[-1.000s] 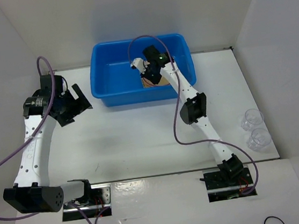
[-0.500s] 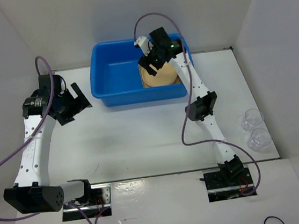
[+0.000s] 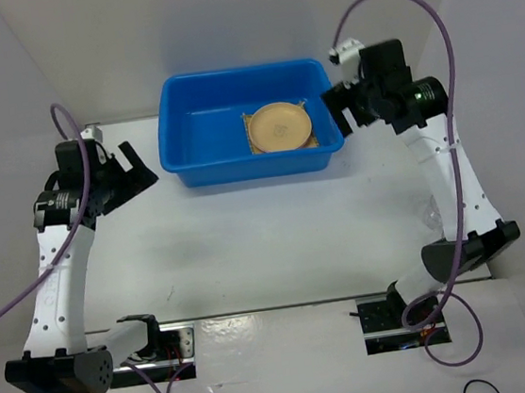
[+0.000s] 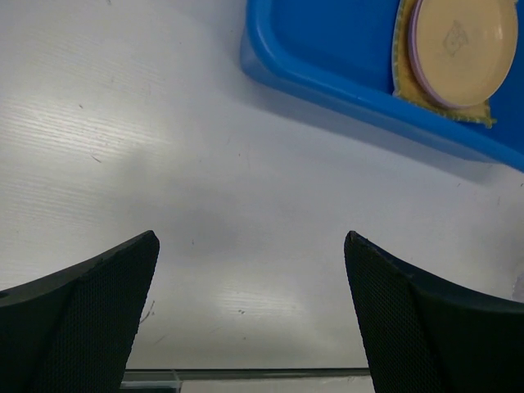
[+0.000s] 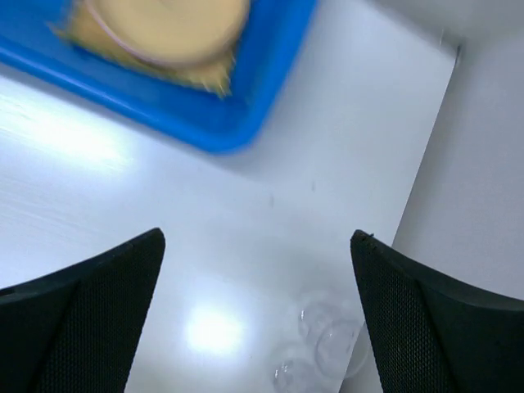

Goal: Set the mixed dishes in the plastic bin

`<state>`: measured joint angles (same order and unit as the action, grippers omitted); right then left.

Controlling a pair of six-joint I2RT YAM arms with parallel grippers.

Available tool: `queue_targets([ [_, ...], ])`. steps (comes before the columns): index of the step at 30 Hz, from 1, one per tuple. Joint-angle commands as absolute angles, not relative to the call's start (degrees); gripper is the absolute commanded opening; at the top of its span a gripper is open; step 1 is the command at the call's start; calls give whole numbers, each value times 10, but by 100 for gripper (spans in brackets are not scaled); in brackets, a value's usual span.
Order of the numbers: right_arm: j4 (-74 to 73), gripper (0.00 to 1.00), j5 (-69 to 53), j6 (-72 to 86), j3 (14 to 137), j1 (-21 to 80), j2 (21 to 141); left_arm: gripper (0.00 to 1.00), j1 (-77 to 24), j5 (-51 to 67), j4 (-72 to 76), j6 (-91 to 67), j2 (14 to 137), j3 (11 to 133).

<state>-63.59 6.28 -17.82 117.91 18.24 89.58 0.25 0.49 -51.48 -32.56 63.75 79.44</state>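
The blue plastic bin (image 3: 192,157) stands at the back middle of the table. Inside it, at the right end, the tan-orange plate (image 3: 279,127) lies on the yellow woven mat (image 4: 401,75), with a pink plate rim (image 4: 427,88) showing under it. My right gripper (image 3: 342,107) hangs open and holds nothing, just outside the bin's right end. In the right wrist view it (image 5: 258,236) is above bare table, with two clear cups (image 5: 332,344) below it by the wall. My left gripper (image 3: 140,166) is open, left of the bin, over the table (image 4: 250,237).
White walls close in the table on the left, back and right. The right arm's forearm crosses over the cups in the top view, where only a cup edge (image 3: 429,215) shows. The arm bases sit at the near edge.
My right gripper opened, let go of the tan-orange plate in the bin, and swung up and right out of the bin. The left arm shifted slightly upward.
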Motion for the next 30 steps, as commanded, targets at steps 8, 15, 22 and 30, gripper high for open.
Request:
queue_targets([
  [8, -636, 95, 45, -226, 816, -129, 806, 100, -19, 136, -439, -293, 720, 766],
  [15, -561, 92, 98, -254, 717, -236, 790, 100, -30, 185, -433, -293, 804, 813],
  [22, -500, 92, 110, -286, 703, -299, 807, 100, -35, 201, -433, -298, 810, 812],
  [30, -455, 89, 105, -303, 673, -318, 853, 100, -35, 201, -433, -298, 799, 788],
])
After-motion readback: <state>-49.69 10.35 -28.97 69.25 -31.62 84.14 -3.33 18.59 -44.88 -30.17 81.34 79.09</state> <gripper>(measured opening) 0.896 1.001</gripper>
